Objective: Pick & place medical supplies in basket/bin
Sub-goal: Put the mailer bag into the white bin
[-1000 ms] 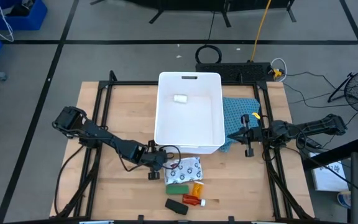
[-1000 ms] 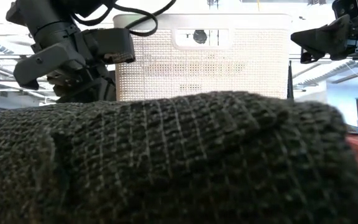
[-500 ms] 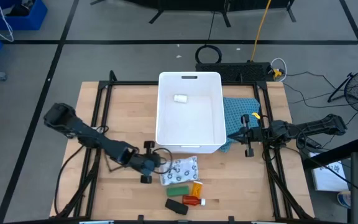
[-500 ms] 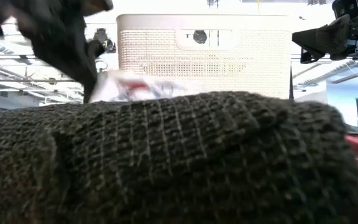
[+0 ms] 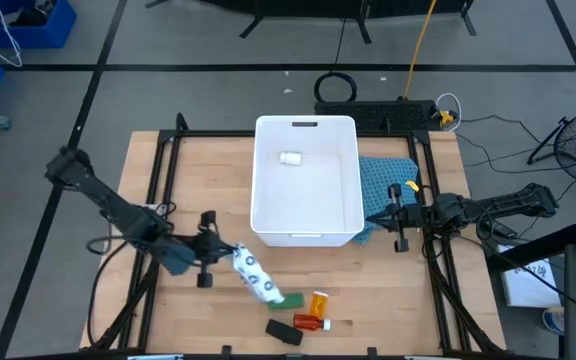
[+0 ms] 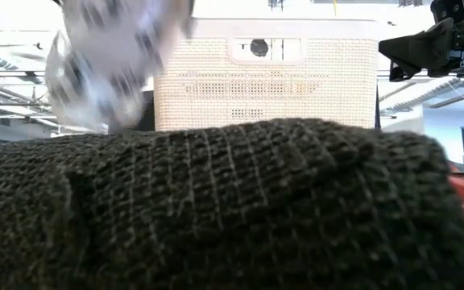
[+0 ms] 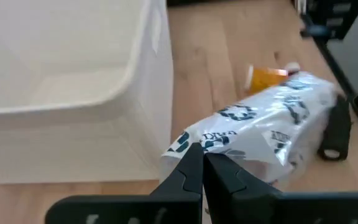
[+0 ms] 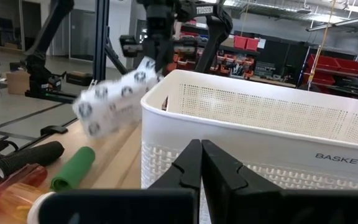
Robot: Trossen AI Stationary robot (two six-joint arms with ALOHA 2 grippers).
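My left gripper (image 5: 226,258) is shut on the white patterned packet (image 5: 253,278), in front of the white tub (image 5: 305,122). The packet is blurred high in the low view (image 6: 119,56). On the table by the near edge lie the green block (image 5: 290,298), the orange pill bottle (image 5: 318,302), the red white-capped tube (image 5: 310,322) and the black block (image 5: 284,332). The black block fills the low view's foreground (image 6: 216,209). A small white bottle (image 5: 290,158) lies on the tub's floor. My right gripper (image 5: 400,222) is shut and waits at the tub's right side. My left gripper pinches the packet between its two shut fingers at one end (image 7: 188,146), coming roughly level from the table's left. The packet (image 8: 114,93) is lifted clear of the table. It sticks out beyond the fingers, tilted, toward the other supplies.
A blue cloth (image 5: 393,180) lies beside the tub's right wall, under my right gripper. Black frame rails (image 5: 158,200) run along both sides of the wooden table. Bare wood shows left of the tub and at the near right.
My left gripper has moved toward the table's left edge and upward, taking the packet with it. The packet lay flat beside the green block and the pill bottle a second ago. Now it is lifted clear and tilted.
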